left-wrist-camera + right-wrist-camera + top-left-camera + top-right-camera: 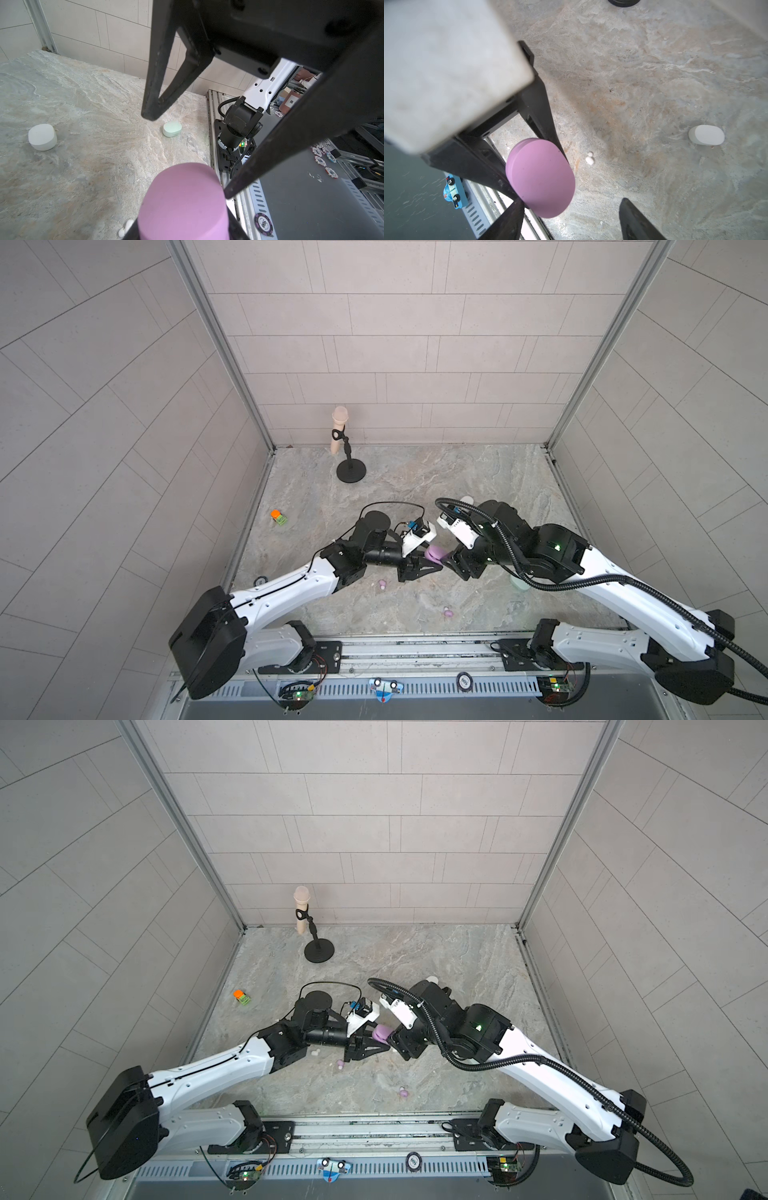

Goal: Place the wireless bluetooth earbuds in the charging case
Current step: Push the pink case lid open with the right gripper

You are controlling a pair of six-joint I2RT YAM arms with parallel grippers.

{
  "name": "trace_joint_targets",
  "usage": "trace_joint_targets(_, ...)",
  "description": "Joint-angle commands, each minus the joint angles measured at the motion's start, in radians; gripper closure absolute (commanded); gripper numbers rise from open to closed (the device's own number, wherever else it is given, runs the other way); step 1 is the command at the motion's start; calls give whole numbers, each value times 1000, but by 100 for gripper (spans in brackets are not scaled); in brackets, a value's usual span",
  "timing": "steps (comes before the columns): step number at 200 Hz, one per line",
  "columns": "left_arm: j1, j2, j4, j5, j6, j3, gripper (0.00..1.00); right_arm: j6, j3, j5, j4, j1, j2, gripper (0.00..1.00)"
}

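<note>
One lilac earbud (381,583) lies on the table (478,472) just beside the left gripper (430,563). A second lilac earbud (448,612) lies nearer the front edge. A white earbud (589,159) lies near the lilac charging case (539,178). The left gripper is clamped fully on this case. The right gripper (572,202) stands wide apart, gripping nothing, one finger close to the case. A white case (706,135) rests well apart.
</note>
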Motion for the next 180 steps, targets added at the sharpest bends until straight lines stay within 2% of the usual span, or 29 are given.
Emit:
trace_joint_targets(1,-26,-8,33,95,11,30,82,11,28,135,17,-23,-2,26)
trace_joint_targets(71,-28,-16,52,84,-2,18,83,31,46,127,5,-37,-4,25)
trace_joint_targets(123,-19,-13,198,-21,-96,-59,83,57,67,50,-33,-44,-10,16)
trace_joint_targets(149,9,-32,286,-71,-150,-114,83,107,76,-4,-62,-59,-20,12)
trace_joint_targets(180,49,-83,288,-141,-151,-157,83,186,58,-49,-92,-69,-45,10)
